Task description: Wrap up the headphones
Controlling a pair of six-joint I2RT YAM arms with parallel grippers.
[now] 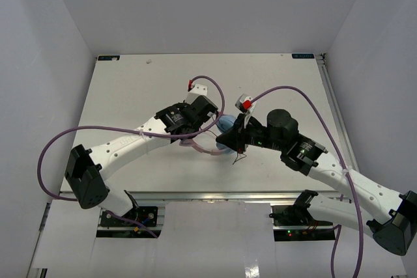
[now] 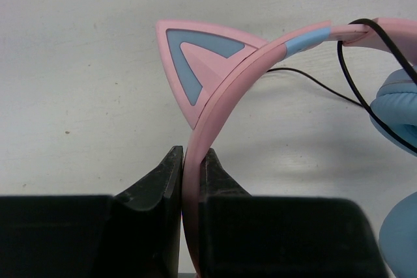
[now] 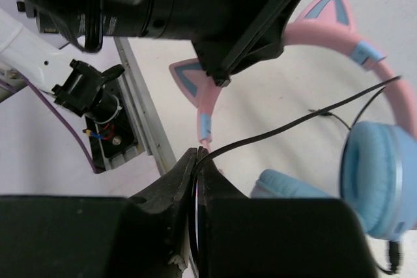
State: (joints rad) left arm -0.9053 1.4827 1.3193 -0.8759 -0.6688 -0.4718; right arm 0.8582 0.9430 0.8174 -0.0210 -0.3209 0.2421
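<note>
The headphones (image 1: 224, 124) lie mid-table, mostly hidden under both arms; a light blue ear cup and part of the pink headband (image 1: 203, 148) show. My left gripper (image 1: 197, 136) is shut on the pink headband (image 2: 221, 86) just below a cat ear (image 2: 195, 56). My right gripper (image 1: 228, 140) is shut on the thin black cord (image 3: 287, 128), which runs from its jaws to the ear cups (image 3: 374, 180). In the right wrist view the headband (image 3: 326, 34) arches above the cups, and the left gripper (image 3: 218, 83) holds its left side.
The white table (image 1: 130, 89) has a metal rail along its near edge (image 1: 215, 194). Purple arm cables (image 1: 313, 92) loop over the table above the two arms. White walls stand left, right and behind.
</note>
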